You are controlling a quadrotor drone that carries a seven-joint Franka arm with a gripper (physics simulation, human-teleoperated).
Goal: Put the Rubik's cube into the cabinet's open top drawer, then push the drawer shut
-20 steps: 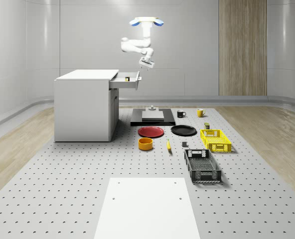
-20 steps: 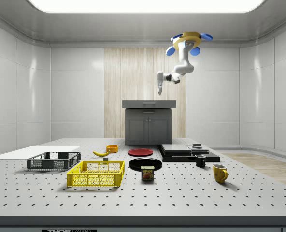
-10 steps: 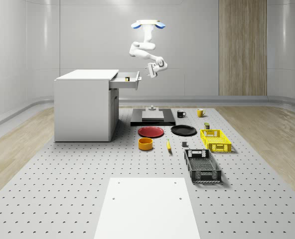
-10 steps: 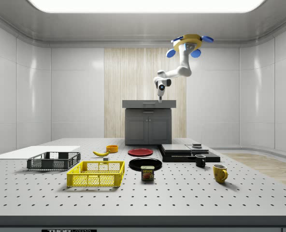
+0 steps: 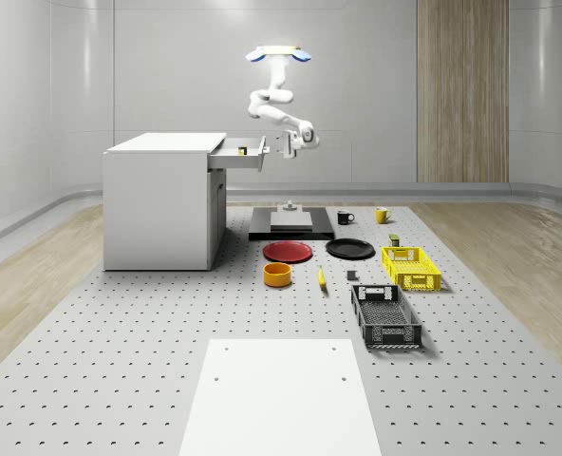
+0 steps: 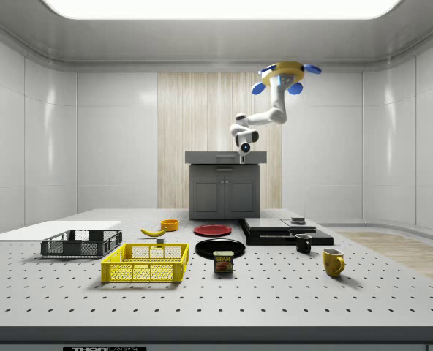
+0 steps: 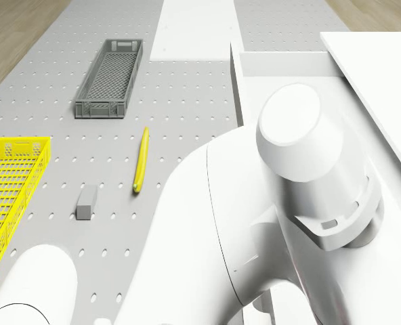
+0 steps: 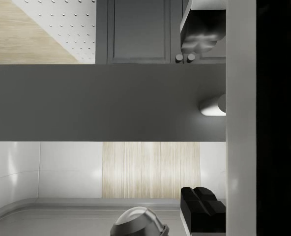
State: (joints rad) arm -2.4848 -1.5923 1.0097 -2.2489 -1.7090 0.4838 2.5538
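Observation:
The white cabinet (image 5: 158, 204) has its top drawer (image 5: 251, 158) pulled out toward the whole-scene view's right. A small yellowish Rubik's cube (image 5: 242, 149) lies inside the drawer. The drone (image 5: 276, 54) hovers high above the drawer's front end. Its arm bends down so the gripper (image 5: 283, 145) hangs just off the drawer front, at drawer height. In the side view the gripper (image 6: 244, 151) is level with the grey drawer front (image 6: 225, 156). The wrist view faces the drawer front (image 8: 106, 103) and its handle (image 8: 212, 105). The dark fingers (image 8: 199, 29) stand wide apart, open and holding nothing.
On the pegboard table beside the cabinet stand a black platform (image 5: 290, 223), a red plate (image 5: 288, 251), a black plate (image 5: 349, 249), an orange bowl (image 5: 277, 275), a banana (image 5: 321, 277), a yellow basket (image 5: 410, 267), a grey basket (image 5: 385, 315) and two mugs (image 5: 346, 218).
The arm has swung from above the drawer out past its front and down, so the gripper now hangs level with the drawer front. The drone shifted slightly. The cube stayed in the drawer.

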